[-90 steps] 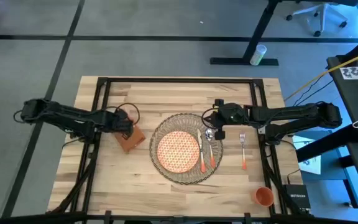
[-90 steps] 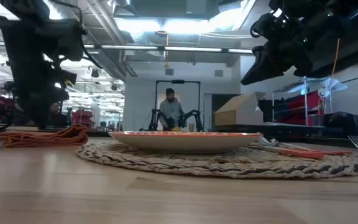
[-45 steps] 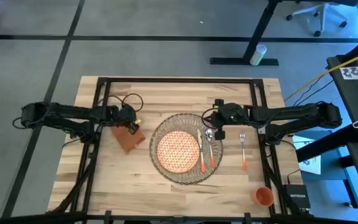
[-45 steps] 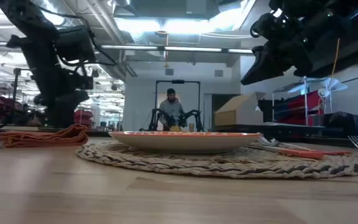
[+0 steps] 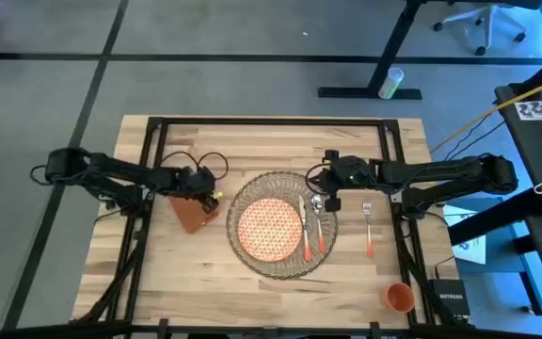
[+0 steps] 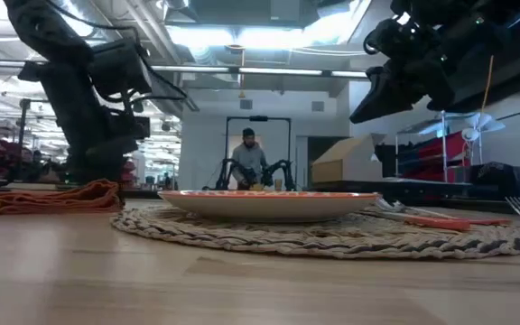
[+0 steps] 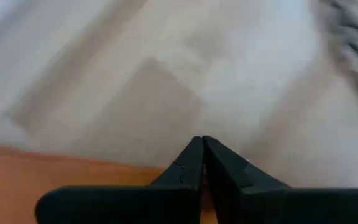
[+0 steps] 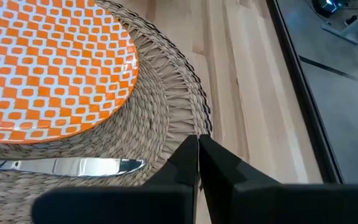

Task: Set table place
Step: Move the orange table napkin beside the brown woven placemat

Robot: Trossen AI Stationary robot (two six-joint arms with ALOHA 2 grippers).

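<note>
Left gripper: fingers pressed together, tips meeting in the left wrist view; it sits at the napkin's far edge; whether cloth is caught between the tips cannot be told
Right gripper: fingers clenched with nothing between them; raised over the far right rim of the placemat
Place: plate left of centre on the placemat; knife and spoon side by side on the mat right of the plate; fork on bare wood further right; cup near the front right corner, well apart
Table: light planks under a black frame
Room: grey floor with dark lines; a person far behind at another rig; ceiling lights, shelves, a cardboard box
Hard to make out: left wrist view is smeared, showing only orange beside the fingers and pale wood; the napkin's folds are unclear from above
</note>
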